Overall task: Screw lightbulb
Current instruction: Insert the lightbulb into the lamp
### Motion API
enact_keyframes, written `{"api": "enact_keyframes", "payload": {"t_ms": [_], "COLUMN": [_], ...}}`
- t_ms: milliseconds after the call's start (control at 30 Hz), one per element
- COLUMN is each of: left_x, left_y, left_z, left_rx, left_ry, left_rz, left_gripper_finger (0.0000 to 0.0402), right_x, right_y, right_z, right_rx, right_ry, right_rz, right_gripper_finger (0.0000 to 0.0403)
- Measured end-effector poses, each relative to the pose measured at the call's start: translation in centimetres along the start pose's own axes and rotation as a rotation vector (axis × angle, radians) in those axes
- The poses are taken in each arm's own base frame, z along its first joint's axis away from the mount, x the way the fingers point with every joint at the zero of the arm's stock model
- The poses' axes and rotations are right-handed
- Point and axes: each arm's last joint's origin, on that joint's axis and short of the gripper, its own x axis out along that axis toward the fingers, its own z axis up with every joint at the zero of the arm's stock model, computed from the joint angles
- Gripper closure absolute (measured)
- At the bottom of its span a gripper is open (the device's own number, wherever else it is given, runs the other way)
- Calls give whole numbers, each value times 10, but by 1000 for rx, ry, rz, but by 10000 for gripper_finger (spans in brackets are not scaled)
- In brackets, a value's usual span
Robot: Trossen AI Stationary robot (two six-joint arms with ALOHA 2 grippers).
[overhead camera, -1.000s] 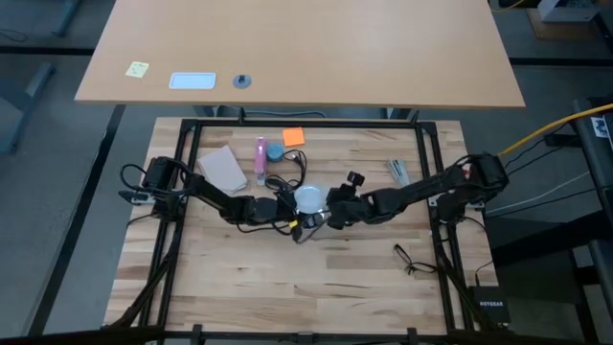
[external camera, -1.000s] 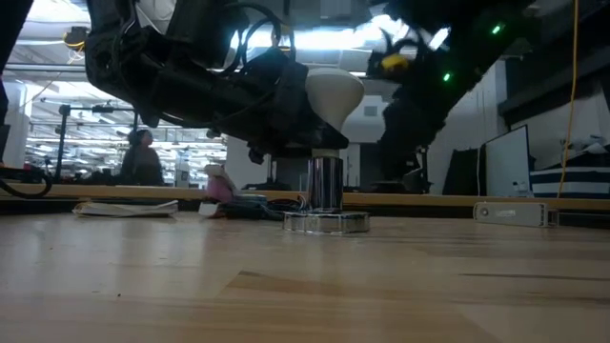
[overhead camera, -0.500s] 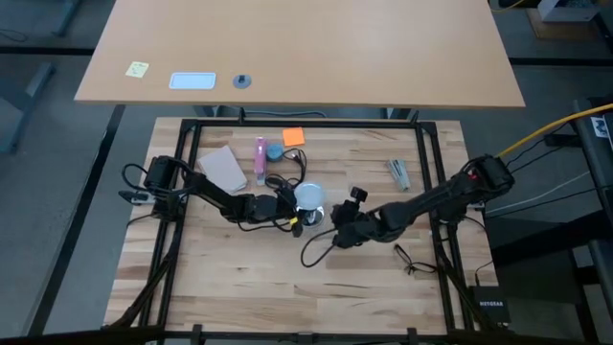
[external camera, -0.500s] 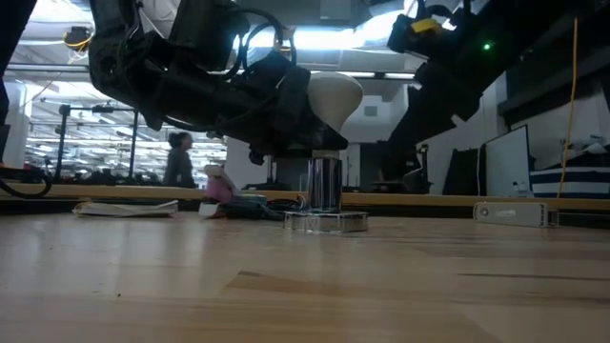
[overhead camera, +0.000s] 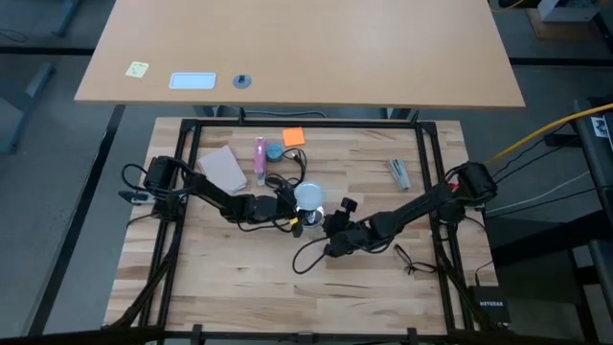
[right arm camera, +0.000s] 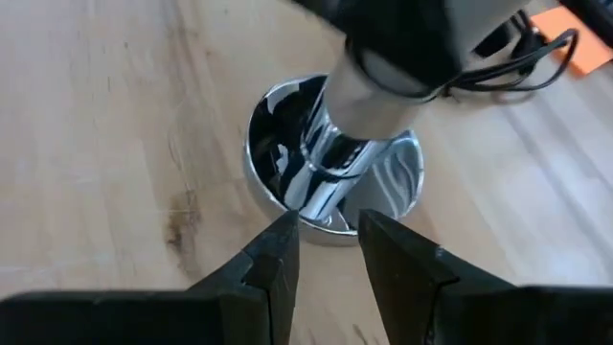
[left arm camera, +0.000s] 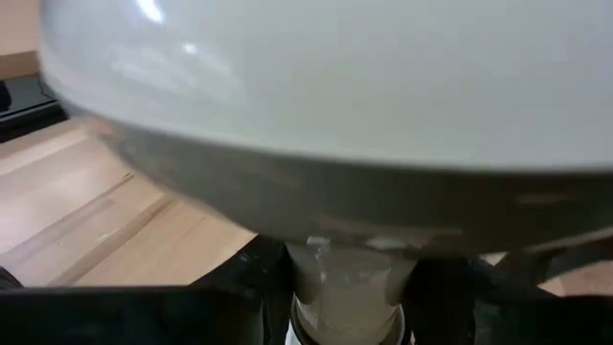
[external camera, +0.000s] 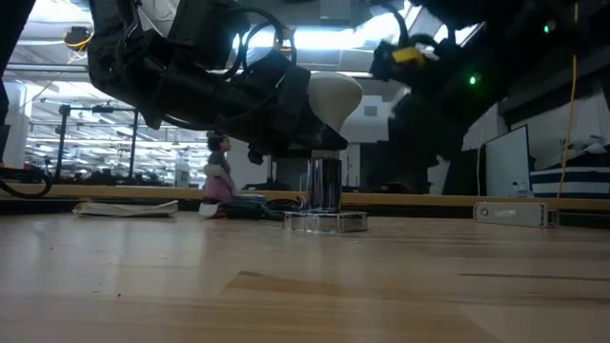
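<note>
lightbulb (external camera: 334, 95), smooth frosted white globe, is sitting upright over the shiny chrome lamp base (external camera: 325, 220) near the middle of the wooden desk (overhead camera: 249, 278). left claw (overhead camera: 292, 203) is clenching around the lightbulb's narrow neck, right above the polished post. right claw (right arm camera: 326, 254) is hanging just beside the lamp base on the front-right side, fingers parted by a narrow gap, grasping nothing. black cord (overhead camera: 308, 255) is looping over bare planks under the right arm. plenty of open plank grain is showing at the desk's front; the back edge is crowded with a tan pad (overhead camera: 222, 168), pink tube (overhead camera: 260, 160) and orange note (overhead camera: 292, 137).
</note>
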Motion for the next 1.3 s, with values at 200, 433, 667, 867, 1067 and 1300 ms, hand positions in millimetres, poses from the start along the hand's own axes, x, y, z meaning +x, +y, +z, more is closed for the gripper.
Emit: {"api": "enact_keyframes", "payload": {"t_ms": [200,433,667,867,1067,1300], "left_x": [-2,-3,-3,-3,-3,-3], "left_y": [-5,-5,-5,-4,-4,-7], "left_z": [-3,-4,-5,-5,-5,-6], "left_rx": [17,18,18,22,18,-8], "left_ry": [33,39,40,41,43,50], "left_rz": [-2,-4,-4,9,-2,-36], "left_gripper_finger": [260,260,260,260,260,260], "right_x": [17,34,45,54,63,71], "right_y": [7,7,-10,-23,-36,-50], "right_z": [-15,-21,-16,-11,-7,-4], "right_rx": [33,51,59,21,-3,-17], "right_ry": [57,66,86,84,71,75], "right_rz": [-3,-18,-55,-77,-119,-172], "right_gripper_finger": [282,282,282,282,282,282]}}
